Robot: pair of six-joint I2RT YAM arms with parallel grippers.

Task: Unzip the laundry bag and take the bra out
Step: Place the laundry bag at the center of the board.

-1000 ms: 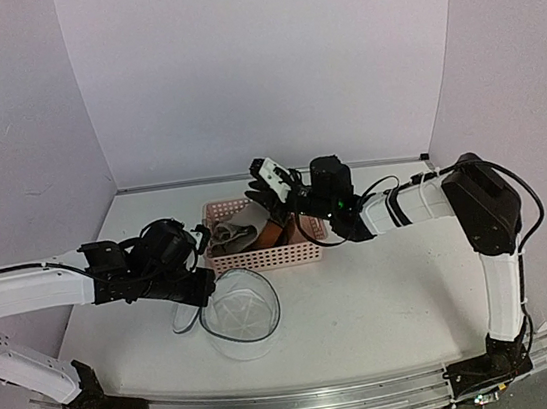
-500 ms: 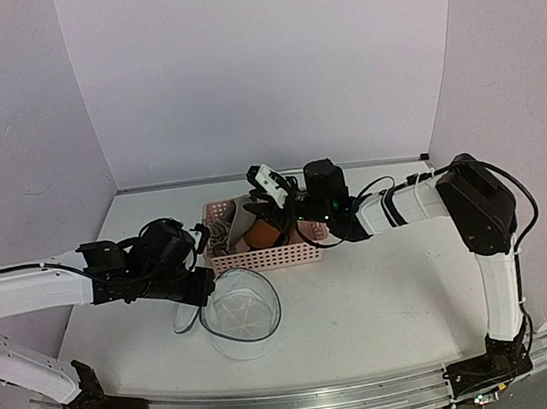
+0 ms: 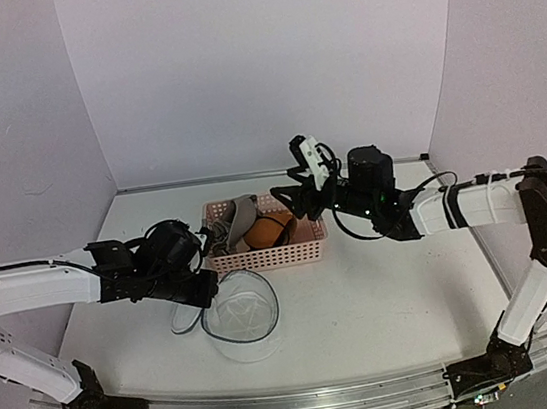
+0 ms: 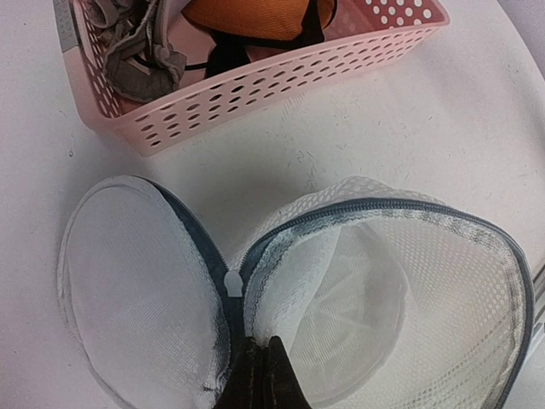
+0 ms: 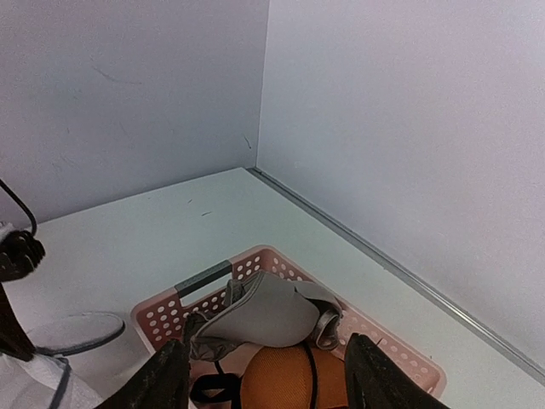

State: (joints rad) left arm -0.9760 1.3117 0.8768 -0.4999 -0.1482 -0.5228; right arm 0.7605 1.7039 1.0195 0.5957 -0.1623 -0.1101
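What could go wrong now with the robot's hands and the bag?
1. The left gripper is shut on the laundry bag at its mesh rim beside the zip. If that arm pulls away without opening, it may drag or tip the open bag.
2. The right gripper hangs open above the pink basket. If it dips lower, a finger might snag the grey bra or the black straps of the orange bra and pull them out.

A white table [image 3: 396, 289] carries two things, near each other but not touching: a pink basket [image 3: 265, 258] toward the back and a white mesh laundry bag [image 3: 243, 314] just in front. The bag stands unzipped, with its round lid [image 4: 136, 290] hanging open from the rim at its left side.
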